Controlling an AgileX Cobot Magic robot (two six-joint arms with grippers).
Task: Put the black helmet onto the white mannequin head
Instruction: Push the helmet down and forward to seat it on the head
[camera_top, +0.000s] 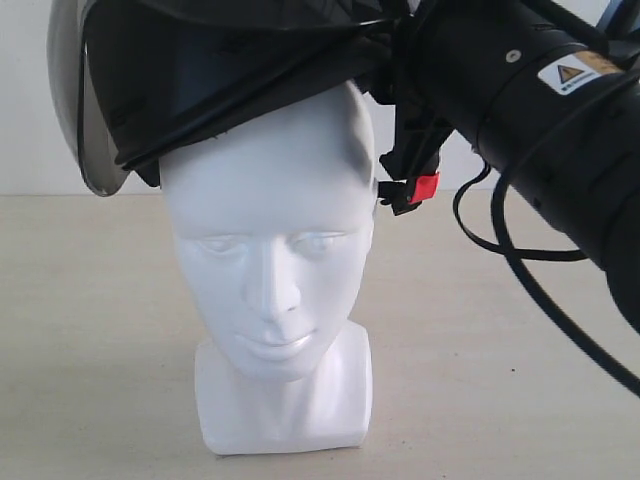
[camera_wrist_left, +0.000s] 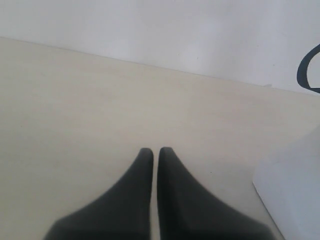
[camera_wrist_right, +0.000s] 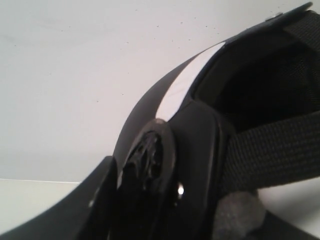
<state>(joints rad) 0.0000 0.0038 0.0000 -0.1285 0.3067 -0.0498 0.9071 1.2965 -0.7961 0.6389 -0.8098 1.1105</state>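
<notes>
While the helmet (camera_top: 220, 70) hangs tilted over the crown of the head (camera_top: 270, 260), it's not seated yet. The rim runs on a slant across the top of the head, and the whole face is uncovered. The head stands upright on the table (camera_top: 90, 380). The visor (camera_top: 85, 110) droops down on the side farthest from the right fingers.

The right gripper (camera_wrist_right: 170, 210) comes in at the helmet's side. From its wrist view, the shell edge and the visor pivot sit right between the fingers, with one dark finger (camera_wrist_right: 85, 215) lying against the outside of the shell. So it's clamped on the helmet, with the fingers kept apart by what's between them. A strap (camera_wrist_right: 270, 150) crosses the inside just past them. The red clip (camera_top: 425, 187) dangles under the gripper, close beside the head. I can't tell if it touches.

The left gripper (camera_wrist_left: 155, 150) is doing nothing much. Its fingers are pressed nearly together with only a thin slit between them, and they're pinching nothing. They sit over bare table, with the head's white base off to one side of the tips, clearly apart from them. A bit of black cable (camera_wrist_left: 306, 70) shows farther out beyond that.
</notes>
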